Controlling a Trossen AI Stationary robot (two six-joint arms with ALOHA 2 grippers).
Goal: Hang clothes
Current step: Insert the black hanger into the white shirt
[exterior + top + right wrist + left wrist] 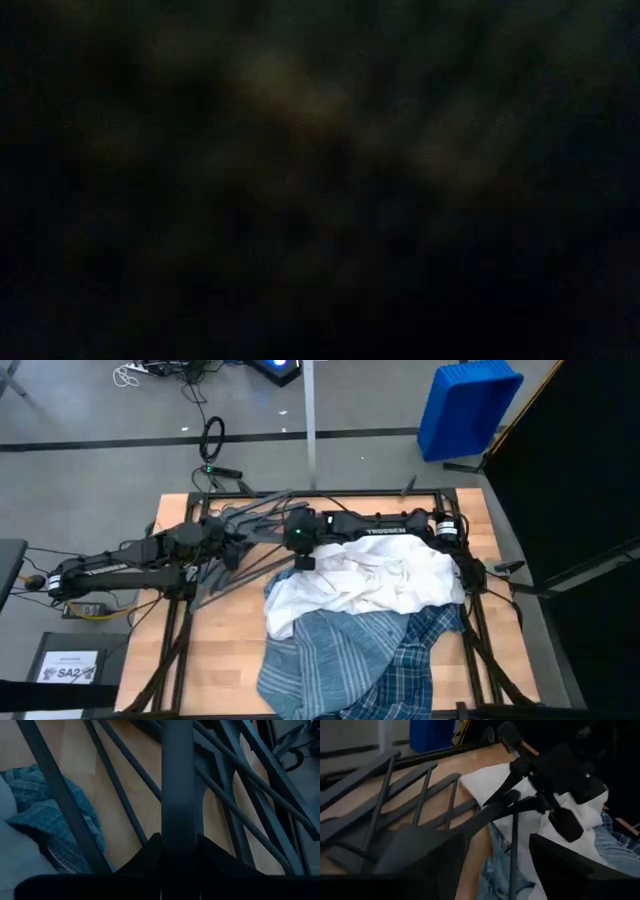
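Both arms work the hanger pile (235,530) at ten o'clock; the right gripper (178,851) has its fingers pinching one bar. The left gripper's (205,540) I cannot tell. The clothes (360,625) lie heaped at five o'clock on the counter (215,645). Next, I'd say: free one hanger.

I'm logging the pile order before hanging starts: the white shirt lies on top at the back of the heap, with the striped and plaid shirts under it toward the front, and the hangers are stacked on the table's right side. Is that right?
Not quite. The high view shows the hangers on the table's left side, by the left arm. The rest holds: the white shirt lies on top at the back, with the striped shirt and plaid shirt toward the front.
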